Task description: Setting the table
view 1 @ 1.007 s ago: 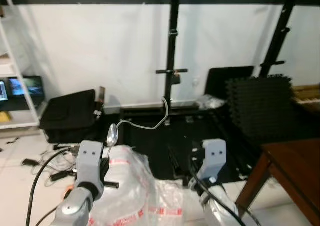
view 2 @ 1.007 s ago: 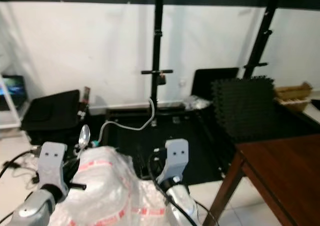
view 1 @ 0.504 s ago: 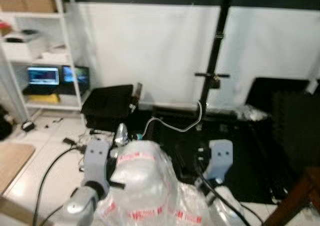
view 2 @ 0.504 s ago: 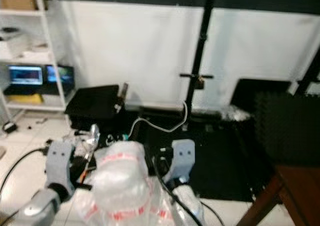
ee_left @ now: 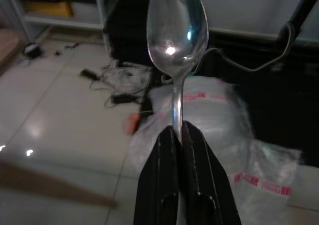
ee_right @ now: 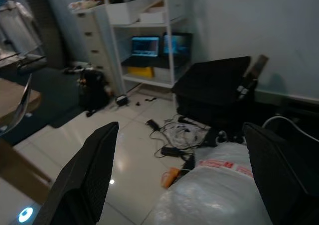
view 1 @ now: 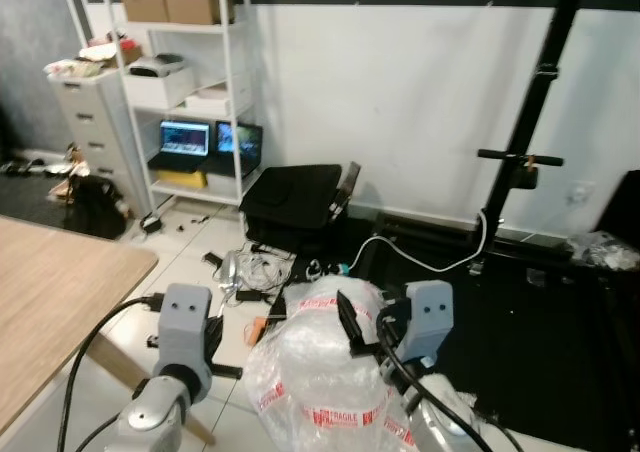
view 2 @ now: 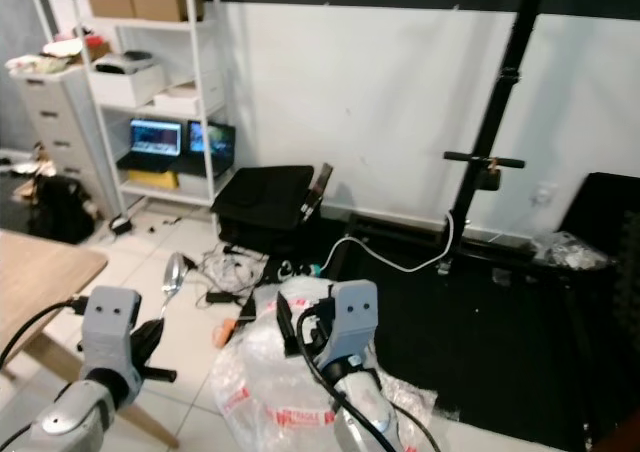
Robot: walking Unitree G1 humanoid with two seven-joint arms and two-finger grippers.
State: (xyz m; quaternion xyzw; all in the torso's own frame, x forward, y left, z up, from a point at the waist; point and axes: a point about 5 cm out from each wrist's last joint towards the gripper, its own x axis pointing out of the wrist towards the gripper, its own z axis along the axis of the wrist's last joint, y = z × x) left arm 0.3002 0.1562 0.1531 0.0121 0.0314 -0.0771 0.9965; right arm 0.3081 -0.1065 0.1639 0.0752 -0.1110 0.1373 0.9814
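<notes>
Spoon point(ee_left: 175, 41) upright in left tool point(ee_left: 180, 135)

We stand in a cluttered lab or workroom: white shelving point(view 1: 190, 82) with laptops point(view 1: 185, 139), floor cables point(view 1: 255, 267), black stand point(view 1: 520, 162), bubble wrap point(view 1: 320, 372).

We could read only one word: "FRAGILE", printed in red on the white tape strips point(view 1: 330, 415) that ran around the clear plastic wrapping point(view 1: 318, 370) bundled in front of the robot. The same red print repeated along the other strips of that tape (too blurred in the wrist views for us to spell out). The two lit laptop screens point(view 2: 152, 135) on the white shelf showed coloured windows, but nothing on them was legible to us.
</notes>
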